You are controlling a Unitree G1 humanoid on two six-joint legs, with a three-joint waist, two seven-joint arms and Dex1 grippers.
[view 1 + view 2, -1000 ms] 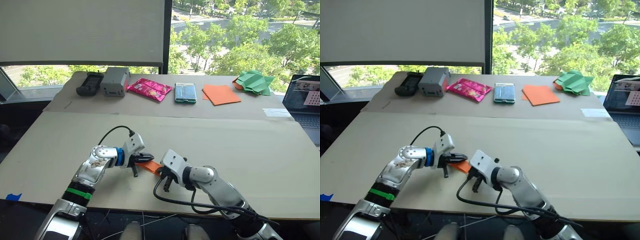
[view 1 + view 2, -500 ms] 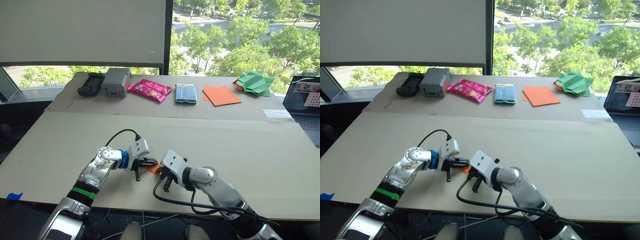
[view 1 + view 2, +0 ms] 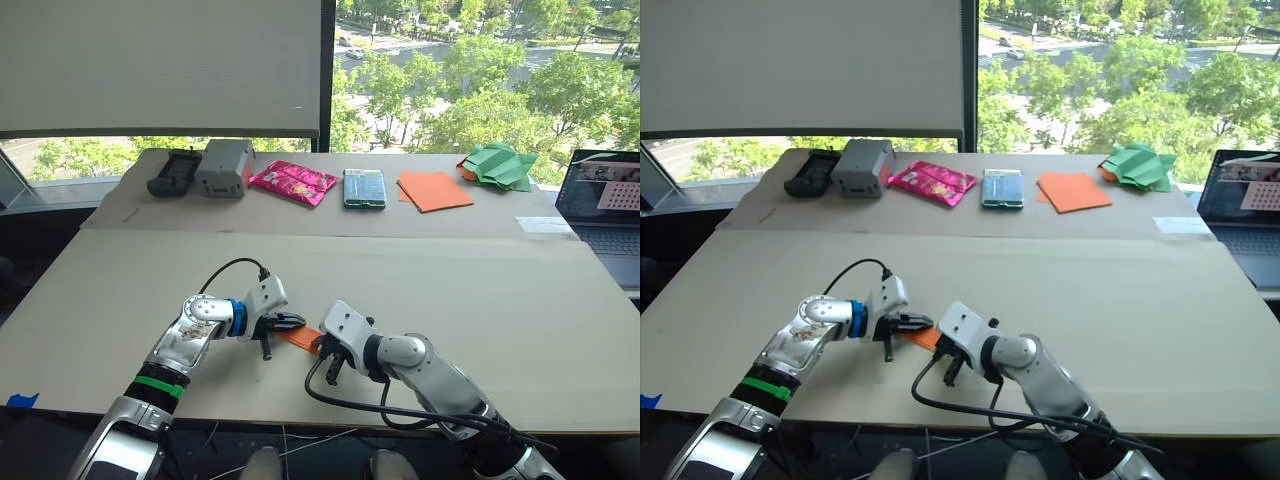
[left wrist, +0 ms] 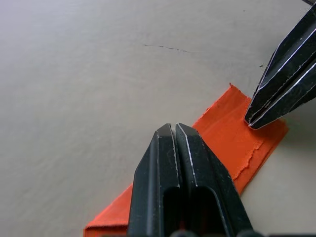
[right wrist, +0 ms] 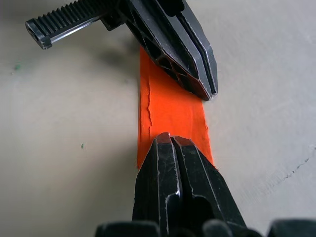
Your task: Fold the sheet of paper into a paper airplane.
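Note:
The sheet of paper (image 3: 301, 337) lies on the table near its front edge, folded into a narrow bright orange strip with a ragged crease line (image 5: 170, 111). My left gripper (image 3: 291, 322) is shut, and its tip is over the far edge of the strip's middle. My right gripper (image 3: 320, 346) is also shut, with its tip on the strip's right end. In the left wrist view my own fingertips (image 4: 174, 129) cover the strip's middle, and the right gripper's tip (image 4: 256, 118) touches the paper's far end (image 4: 224, 136). The paper sits under both tips, with nothing between either pair of fingers.
Along the back table stand a black device (image 3: 171, 172), a grey box (image 3: 222, 167), a pink packet (image 3: 293, 181), a small case (image 3: 363, 187), a smooth orange square (image 3: 435, 190) and green crumpled paper (image 3: 497, 165). A laptop (image 3: 600, 200) sits at the right edge.
The camera has shifted slightly. My left gripper moved a little along the strip toward the right gripper, then eased back. The right gripper and paper have stayed in place.

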